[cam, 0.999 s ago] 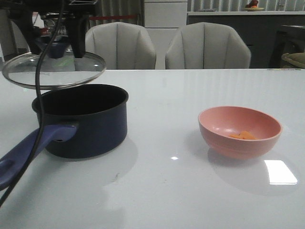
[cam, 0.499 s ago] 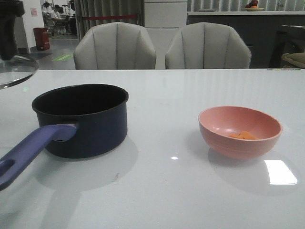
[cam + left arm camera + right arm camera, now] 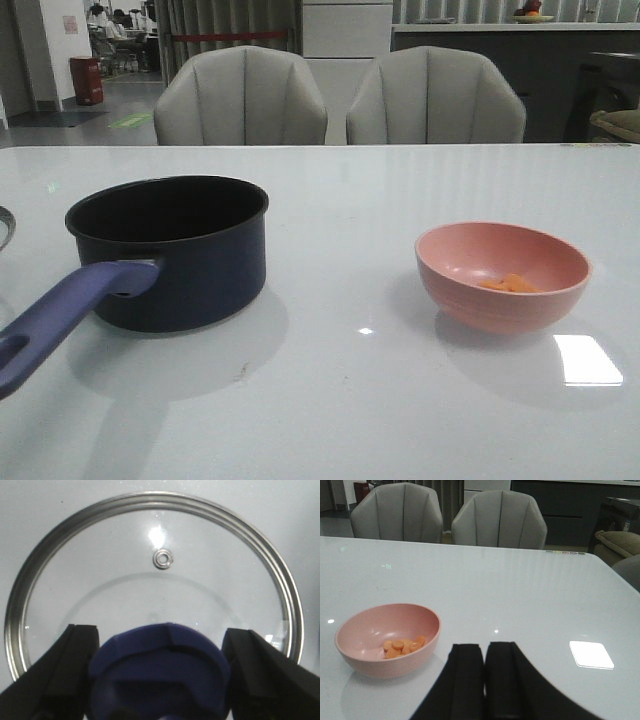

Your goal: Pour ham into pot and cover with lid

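While two pale upholstered chairs stand behind it, the glossy white desk carries everything else. On its left part sits the dark navy straight-sided pot, uncovered, its long purple-blue handle reaching toward the near left corner; what lies inside it cannot be made out. Well apart from the pot, on the desk's right part, rests the round pink bowl, upright.

The round glass lid with a metal rim fills the left wrist view over the pale desk surface, a small metal vent ring near its middle; in the front view only a sliver of its rim shows at the left edge, beside the pot and off it. The left claw has its black fingers on either side of the lid's blue-purple knob, pressed close against it, gripping it.

The right claw hangs above the desk near the bowl, its two black fingers closed together with only a thin seam between them and nothing held.

Smallest of all, the small orange flat ham slices lie heaped in the bottom of the bowl.
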